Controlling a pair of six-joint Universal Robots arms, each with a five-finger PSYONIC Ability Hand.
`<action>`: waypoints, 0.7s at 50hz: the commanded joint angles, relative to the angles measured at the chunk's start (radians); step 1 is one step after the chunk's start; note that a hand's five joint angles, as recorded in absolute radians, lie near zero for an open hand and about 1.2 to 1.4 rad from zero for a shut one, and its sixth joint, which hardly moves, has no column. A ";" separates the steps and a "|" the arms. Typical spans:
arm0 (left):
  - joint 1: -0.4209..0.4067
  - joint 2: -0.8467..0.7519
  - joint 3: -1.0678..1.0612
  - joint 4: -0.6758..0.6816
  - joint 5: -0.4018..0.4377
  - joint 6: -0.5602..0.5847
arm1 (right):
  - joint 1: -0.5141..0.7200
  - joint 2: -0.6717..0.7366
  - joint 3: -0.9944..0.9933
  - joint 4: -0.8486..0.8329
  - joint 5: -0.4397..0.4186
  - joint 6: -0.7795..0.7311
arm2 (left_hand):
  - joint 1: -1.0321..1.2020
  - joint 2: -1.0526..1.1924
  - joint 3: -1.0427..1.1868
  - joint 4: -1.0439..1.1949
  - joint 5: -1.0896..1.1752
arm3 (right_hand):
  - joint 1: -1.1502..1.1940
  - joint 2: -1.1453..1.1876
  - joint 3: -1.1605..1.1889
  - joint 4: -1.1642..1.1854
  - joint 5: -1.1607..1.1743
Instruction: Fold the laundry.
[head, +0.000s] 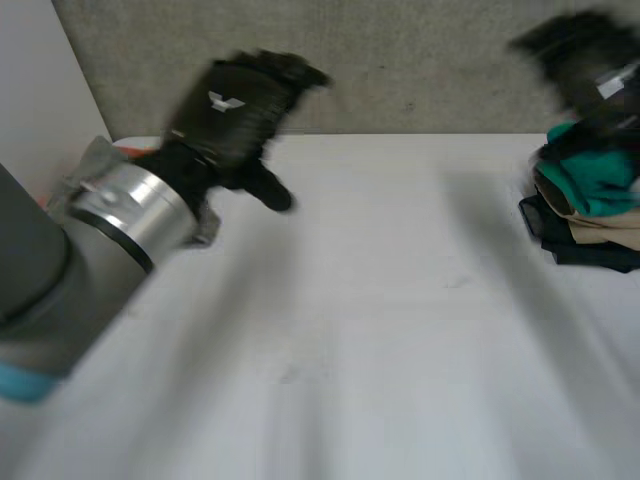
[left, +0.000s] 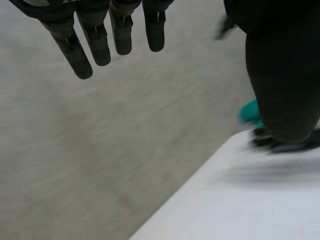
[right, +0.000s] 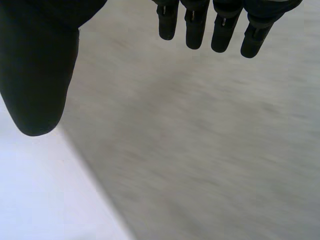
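One white table (head: 380, 330) bears a clothes pile (head: 590, 205) beside grey carpet (head: 420, 70).

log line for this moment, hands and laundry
left hand: open, empty, raised | right hand: open, empty, near clothes pile | clothes pile: heaped at table right edge

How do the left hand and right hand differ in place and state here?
The left hand hovers near the middle of the table's back edge, well apart from the laundry pile; the right hand hovers just above that pile at the far right. Beneath the left hand lies bare table, beneath the right hand teal and tan cloth. Both are open, fingers straight, holding nothing.
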 joint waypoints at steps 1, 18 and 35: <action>0.295 -0.130 0.055 0.039 0.006 0.056 | 0.127 0.018 0.123 0.160 0.018 -0.072 | -0.031 -0.023 -0.023 -0.017 -0.018 | -0.053 -0.037 -0.032 -0.029 -0.043; 0.521 -0.854 0.554 0.105 0.116 0.513 | 0.135 0.142 0.238 0.267 0.164 -0.330 | 0.183 0.191 0.191 0.197 0.196 | -0.053 -0.037 -0.032 -0.029 -0.043; 0.399 -0.688 0.461 0.229 0.049 0.423 | 0.129 0.127 0.249 0.252 0.175 -0.329 | 1.166 1.175 1.174 1.181 1.179 | -0.053 -0.037 -0.032 -0.029 -0.043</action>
